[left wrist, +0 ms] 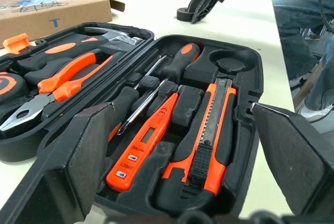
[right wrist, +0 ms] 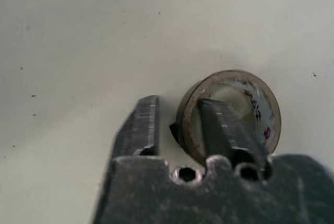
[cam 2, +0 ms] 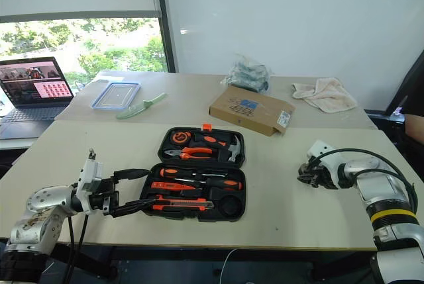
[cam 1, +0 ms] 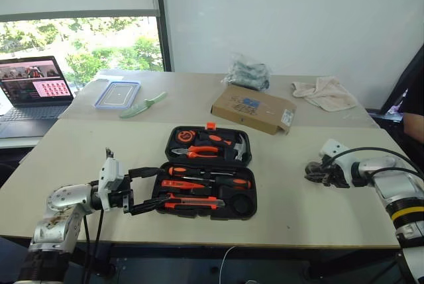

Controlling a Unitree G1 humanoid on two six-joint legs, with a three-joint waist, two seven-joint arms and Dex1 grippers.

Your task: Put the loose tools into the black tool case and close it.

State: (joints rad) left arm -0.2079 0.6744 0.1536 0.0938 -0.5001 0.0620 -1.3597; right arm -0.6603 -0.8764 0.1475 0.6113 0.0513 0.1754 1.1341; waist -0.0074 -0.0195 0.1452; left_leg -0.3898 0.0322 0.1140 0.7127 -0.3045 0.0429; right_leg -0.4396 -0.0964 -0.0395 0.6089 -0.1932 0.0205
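Drivers, knife seated in tool case (cam 1: 207, 173) | I'm straddling tape roll's wall with right gripper (right wrist: 180, 125) | left gripper (cam 1: 142, 191) gaping wide | lid still open

My left gripper (cam 1: 143, 191) reaches level across toward my right with its fingers spread wide, while my right gripper (cam 1: 314, 172) angles downward, fingers (right wrist: 142, 126) drawn close together.
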